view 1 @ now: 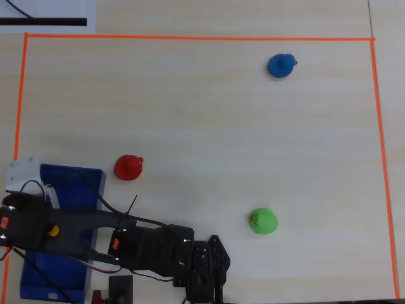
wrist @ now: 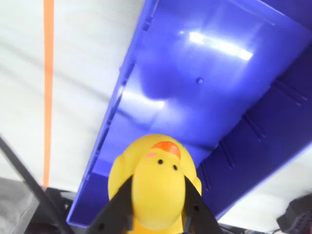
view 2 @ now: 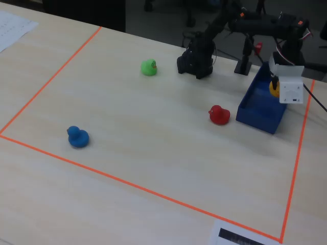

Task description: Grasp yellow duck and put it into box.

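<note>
Wrist view: pincer (wrist: 158,214) clamped on the yellow duck (wrist: 153,180), black fingers (wrist: 117,207) on both sides of its head. Duck hangs above the open blue box (wrist: 204,83). Past the box: pale surface (wrist: 83,73) with orange tape (wrist: 48,87). Fixed view, farther out: red duck (view 2: 219,115) just beside the box, green duck (view 2: 148,67), blue duck (view 2: 77,137) well apart.

Duck (wrist: 156,180) yellow w/ orange beak, pink cheek, black eyes; fingers (wrist: 117,207) black; box (wrist: 214,92) glossy blue. Other ducks: red (view 1: 128,167), green (view 1: 262,221), blue (view 1: 281,64). Table (view 1: 209,126) pale wood grain w/ orange tape (view 1: 196,38) border.
</note>
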Robot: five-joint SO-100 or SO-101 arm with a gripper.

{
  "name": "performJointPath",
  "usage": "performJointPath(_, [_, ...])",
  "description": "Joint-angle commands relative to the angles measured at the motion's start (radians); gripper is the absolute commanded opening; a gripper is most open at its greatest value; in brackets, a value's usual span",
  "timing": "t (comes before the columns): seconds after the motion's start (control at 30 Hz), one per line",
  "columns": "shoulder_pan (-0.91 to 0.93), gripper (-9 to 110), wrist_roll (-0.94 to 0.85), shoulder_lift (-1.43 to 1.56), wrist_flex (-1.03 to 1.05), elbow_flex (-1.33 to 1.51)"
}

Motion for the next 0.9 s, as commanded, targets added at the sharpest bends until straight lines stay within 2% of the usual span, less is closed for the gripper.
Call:
performJointPath(0.0, [0.037, 15, -0.026, 0.037, 0.009, -0.054])
performJointPath(0.07, [0.054, 18, -0.048, 0.060, 0.009, -0.038])
performJointPath(0.13, [0.069, 28, -0.067, 0.091, 0.009, -0.018])
performJointPath(0.23, [0.092, 29, -0.084, 0.137, 0.009, 0.020])
performJointPath(0.33, [0.118, 17, -0.089, 0.195, 0.008, 0.058])
performJointPath(0.43, [0.163, 0, -0.120, 0.308, 0.009, 0.133])
performJointPath(0.5, [0.218, 0, -0.161, 0.426, 0.014, 0.224])
performJointPath(0.63, [0.445, 0, -0.316, 0.701, -0.025, 0.428])
performJointPath(0.87, [0.999, 0, -0.693, 1.189, -0.411, 1.072])
